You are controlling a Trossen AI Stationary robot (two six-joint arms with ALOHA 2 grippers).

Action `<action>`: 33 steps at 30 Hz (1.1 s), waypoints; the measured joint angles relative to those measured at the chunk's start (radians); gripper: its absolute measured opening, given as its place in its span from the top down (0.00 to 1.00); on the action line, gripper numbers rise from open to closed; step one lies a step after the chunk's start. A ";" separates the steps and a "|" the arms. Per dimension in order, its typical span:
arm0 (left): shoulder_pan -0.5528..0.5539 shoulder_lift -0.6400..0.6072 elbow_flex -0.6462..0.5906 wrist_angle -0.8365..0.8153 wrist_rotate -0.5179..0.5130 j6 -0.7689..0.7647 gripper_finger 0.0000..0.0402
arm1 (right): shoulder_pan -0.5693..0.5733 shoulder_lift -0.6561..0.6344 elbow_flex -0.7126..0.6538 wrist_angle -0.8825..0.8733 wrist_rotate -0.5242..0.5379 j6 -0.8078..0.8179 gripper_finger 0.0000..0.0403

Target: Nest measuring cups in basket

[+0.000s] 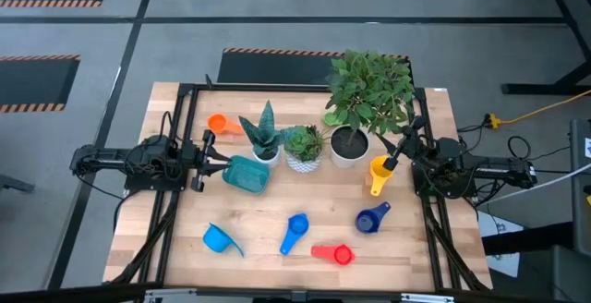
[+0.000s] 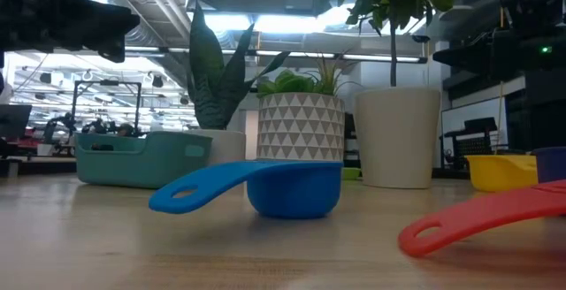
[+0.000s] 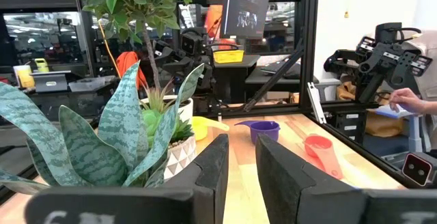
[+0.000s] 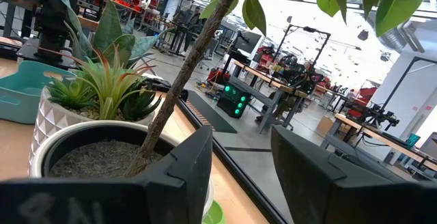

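While both arms wait at the table's sides, the basket [image 1: 247, 175] lies just off the left gripper [image 1: 209, 166], beside the snake plant's pot [image 1: 266, 154]; its interior cannot be seen from the low view. Cups lie scattered — orange [image 1: 218, 124] behind the basket, yellow [image 1: 379, 174] by the right gripper [image 1: 399, 153], navy [image 1: 371, 218], red [image 1: 334, 253], blue [image 1: 295, 231] and light blue [image 1: 218, 239] toward the front edge. Left fingers [image 3: 212, 173] stand narrowly apart, holding nothing; right fingers [image 4: 188, 173] stand partly open, empty. Foliage hides little of the white pots.
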 joint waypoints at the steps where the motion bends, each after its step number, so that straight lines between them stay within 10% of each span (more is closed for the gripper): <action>1: 0.000 0.000 0.000 0.000 0.000 0.000 0.83 | 0.000 0.000 0.000 0.000 0.000 0.000 0.61; 24: 0.000 0.000 0.000 0.000 -0.082 -0.061 0.82 | 0.000 0.000 0.000 0.000 0.000 0.000 0.61; 33: 0.000 0.000 0.000 0.000 -0.106 -0.086 0.63 | 0.000 0.000 0.000 0.000 0.000 0.000 0.61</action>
